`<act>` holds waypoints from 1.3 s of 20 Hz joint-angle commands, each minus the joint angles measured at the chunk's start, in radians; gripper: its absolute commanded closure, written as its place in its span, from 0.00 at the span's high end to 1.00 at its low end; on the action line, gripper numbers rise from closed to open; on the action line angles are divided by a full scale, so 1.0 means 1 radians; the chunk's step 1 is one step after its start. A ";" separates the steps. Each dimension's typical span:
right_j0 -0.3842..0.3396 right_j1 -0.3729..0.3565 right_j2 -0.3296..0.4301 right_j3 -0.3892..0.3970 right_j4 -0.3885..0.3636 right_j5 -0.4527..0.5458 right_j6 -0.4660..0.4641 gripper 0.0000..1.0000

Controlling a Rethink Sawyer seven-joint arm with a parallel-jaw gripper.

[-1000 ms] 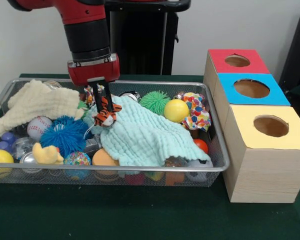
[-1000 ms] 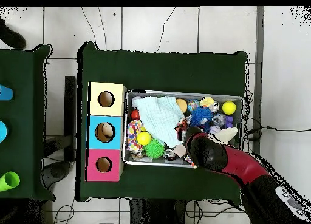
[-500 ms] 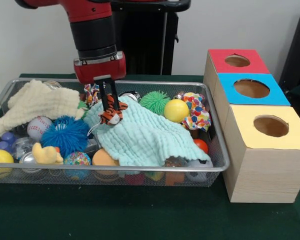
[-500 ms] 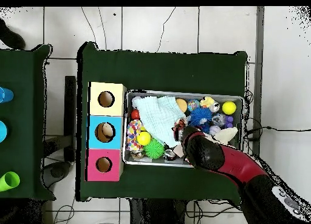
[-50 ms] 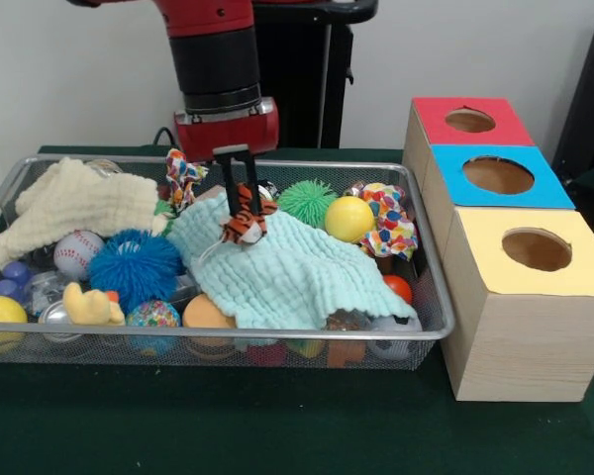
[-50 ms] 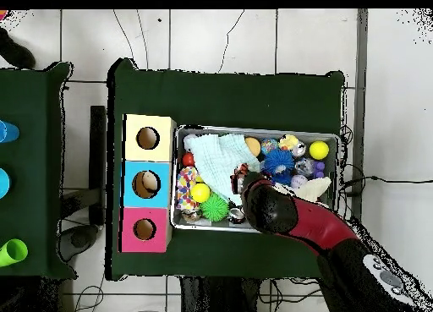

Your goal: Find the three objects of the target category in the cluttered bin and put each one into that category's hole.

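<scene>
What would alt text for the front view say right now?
A red robot arm's pincer holds a small tiger toy against a mint cloth in a wire bin cluttered with balls and toys. Beside the bin stand three boxes with holes, topped red, blue and yellow.

Green table (image 5: pixel 277 435) (white tiled floor (image 6: pixel 220 38)).

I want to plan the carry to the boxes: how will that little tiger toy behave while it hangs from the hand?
The tiger toy looks like soft plush, so probably light and squashy rather than stiff. The hand pinches only its upper part, so the rest may dangle and swing in transit. It touches the mint green cloth; its fabric seems unlikely to slip.
</scene>
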 commanded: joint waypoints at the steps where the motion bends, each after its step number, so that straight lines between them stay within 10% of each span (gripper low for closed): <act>1: 0.078 -0.037 -0.051 0.034 0.100 0.083 0.279 0.00; 26: 0.361 -0.078 -0.188 0.041 0.314 0.067 0.364 0.00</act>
